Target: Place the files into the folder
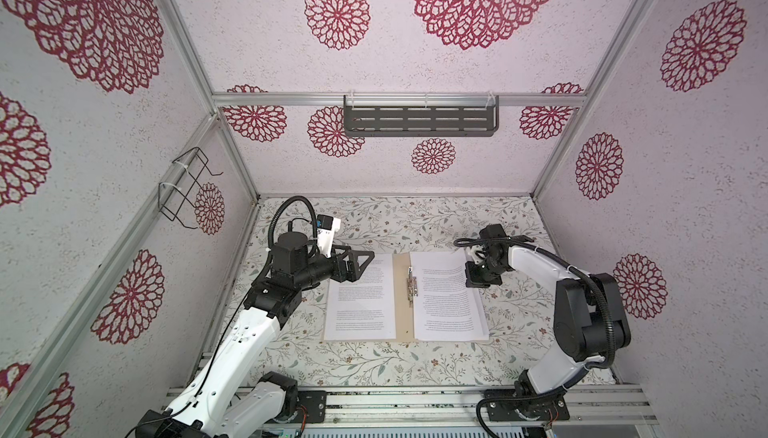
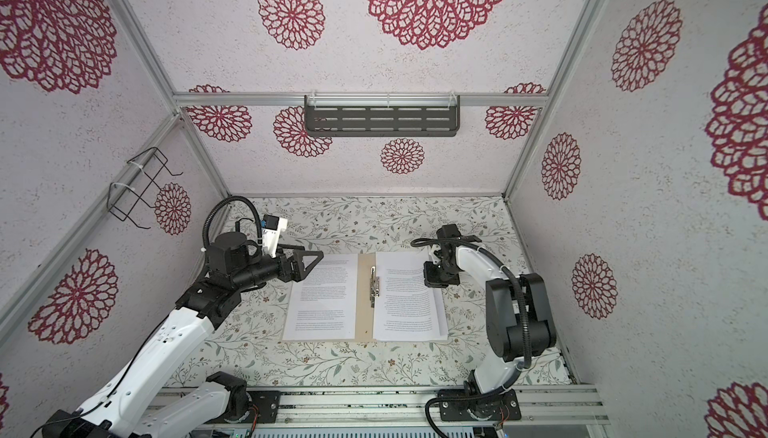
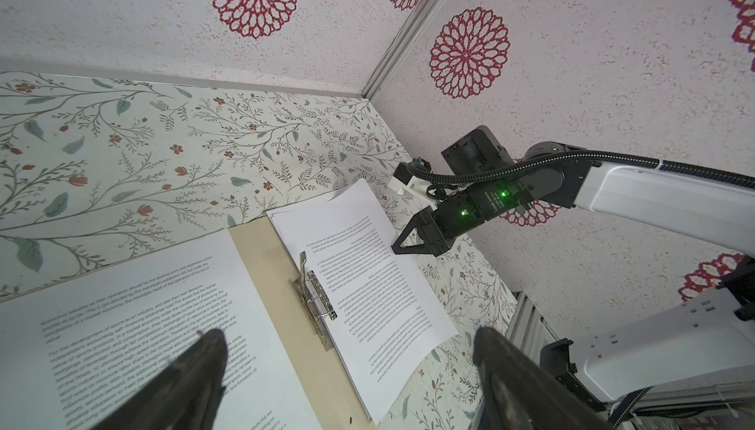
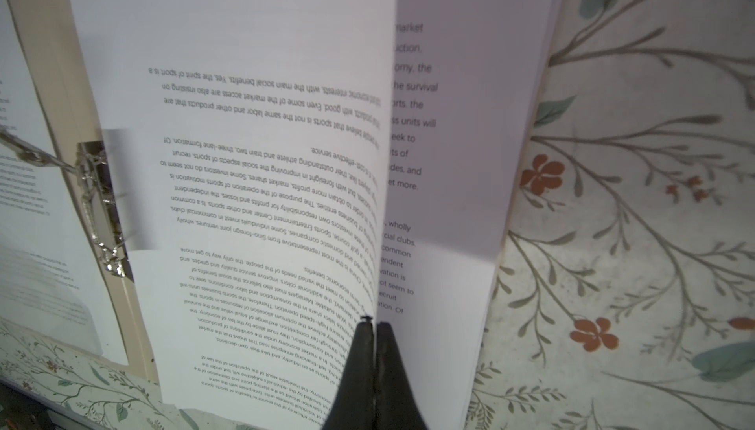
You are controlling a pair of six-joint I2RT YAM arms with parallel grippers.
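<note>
Care: right gripper [image 4: 374, 322] is clenched on the top sheet [image 4: 253, 162] of the files [image 1: 451, 307] stacked on the right of the open folder [image 1: 400, 315], so lift it slowly lest lower sheets drag, left gripper [image 3: 349, 335] hanging released.

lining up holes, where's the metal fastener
In both top views the metal fastener lies on the folder's bare middle strip, between the left sheet and right stack.

1. Place: a robot test booth, as found in a laboratory.
2. An aluminium frame [image 1: 291, 99] holds wall panels [image 1: 249, 40] papered with red flower patterns.
3. The left arm [image 1: 241, 332] and right arm [image 1: 582, 311] stand bolted to a metal rail [image 1: 415, 402] along the flower-papered bench [image 1: 374, 365].
</note>
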